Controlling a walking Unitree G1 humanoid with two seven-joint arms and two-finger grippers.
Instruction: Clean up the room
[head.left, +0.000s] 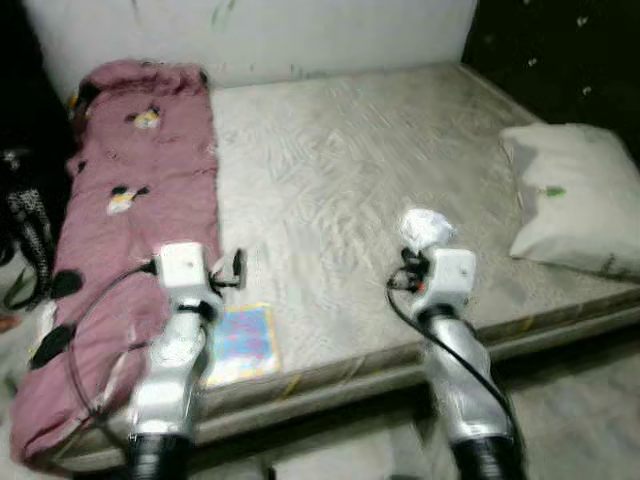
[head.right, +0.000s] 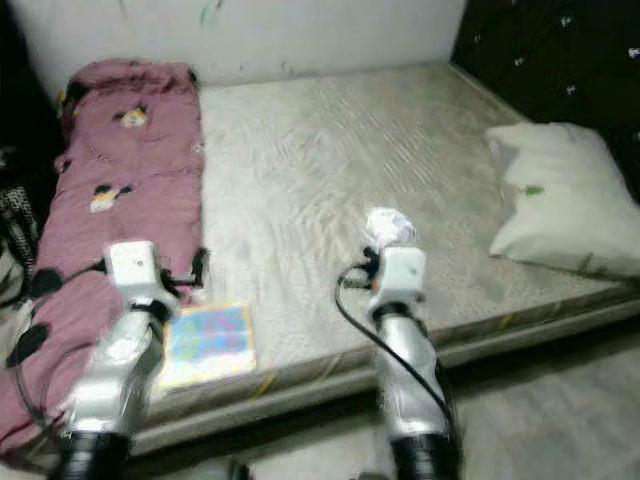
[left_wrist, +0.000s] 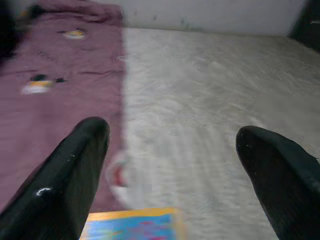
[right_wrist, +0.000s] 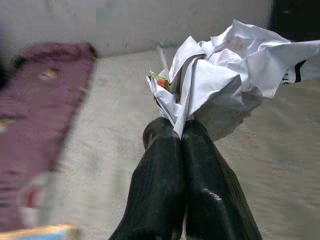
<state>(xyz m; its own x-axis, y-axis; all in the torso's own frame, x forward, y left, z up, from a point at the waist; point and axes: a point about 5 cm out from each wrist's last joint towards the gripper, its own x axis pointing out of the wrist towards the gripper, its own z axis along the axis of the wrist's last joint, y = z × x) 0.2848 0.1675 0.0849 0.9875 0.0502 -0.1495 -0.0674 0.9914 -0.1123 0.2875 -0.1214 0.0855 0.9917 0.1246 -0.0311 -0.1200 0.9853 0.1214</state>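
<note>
Above the bare mattress (head.left: 350, 160), a crumpled wad of white paper (right_wrist: 235, 70) is pinched in the right gripper (right_wrist: 182, 131), its 2 black fingers clenched together on it. The left gripper (left_wrist: 172, 150) hovers with fingers spread wide over a colourful booklet (head.left: 243, 343) near the mattress edge. A maroon quilt (head.left: 130, 200) runs along the left, a pale pillow (head.left: 580, 195) on the right.

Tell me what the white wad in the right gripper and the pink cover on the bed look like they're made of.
White wad: likely paper, matte, with sharp creases, pinched in the right gripper. Pink cover: soft fabric, probably quilted, judging by its puffy folds.
</note>
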